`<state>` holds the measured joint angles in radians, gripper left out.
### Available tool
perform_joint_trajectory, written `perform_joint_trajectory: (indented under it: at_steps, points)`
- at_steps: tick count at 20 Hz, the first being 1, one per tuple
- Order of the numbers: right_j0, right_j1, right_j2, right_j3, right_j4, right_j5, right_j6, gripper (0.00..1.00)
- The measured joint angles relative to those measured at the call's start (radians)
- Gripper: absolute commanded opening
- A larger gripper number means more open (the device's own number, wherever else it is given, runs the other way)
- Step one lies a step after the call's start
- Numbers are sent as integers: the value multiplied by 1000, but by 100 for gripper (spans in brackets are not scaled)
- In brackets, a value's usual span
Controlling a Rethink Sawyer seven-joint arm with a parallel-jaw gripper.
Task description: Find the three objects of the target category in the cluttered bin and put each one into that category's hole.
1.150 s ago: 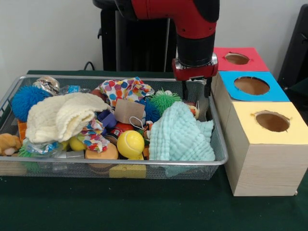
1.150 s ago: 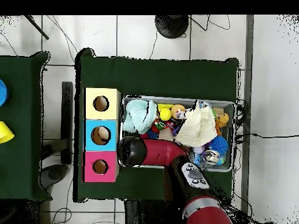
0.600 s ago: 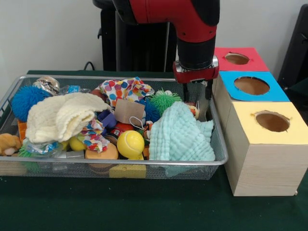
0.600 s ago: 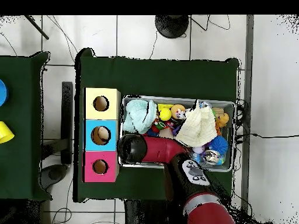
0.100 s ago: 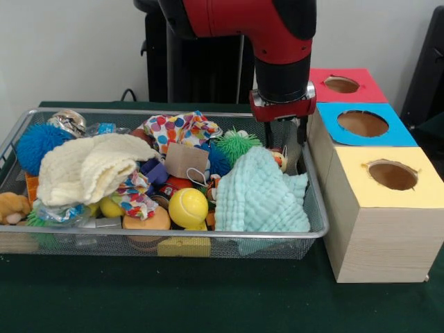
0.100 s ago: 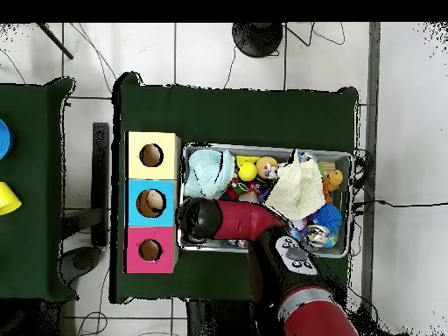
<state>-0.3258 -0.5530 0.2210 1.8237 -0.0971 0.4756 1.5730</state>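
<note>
The wire bin (image 5: 316,232) fills the frame's left and centre, its clutter unsorted, and the pincer (image 5: 284,141), released and empty, hangs at its upper-right corner behind the mint cloth (image 5: 260,194), so it should descend straight, clear of the boxes (image 5: 371,208) on the green counter (image 5: 208,298).
</note>
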Motion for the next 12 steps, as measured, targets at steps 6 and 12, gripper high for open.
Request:
perform_joint_trajectory:
  at_steps: [6,12]
  points:
    - [-4,-5,5,-14,0,49,0,100]
    - [-4,-26,5,-16,-1,127,0,100]
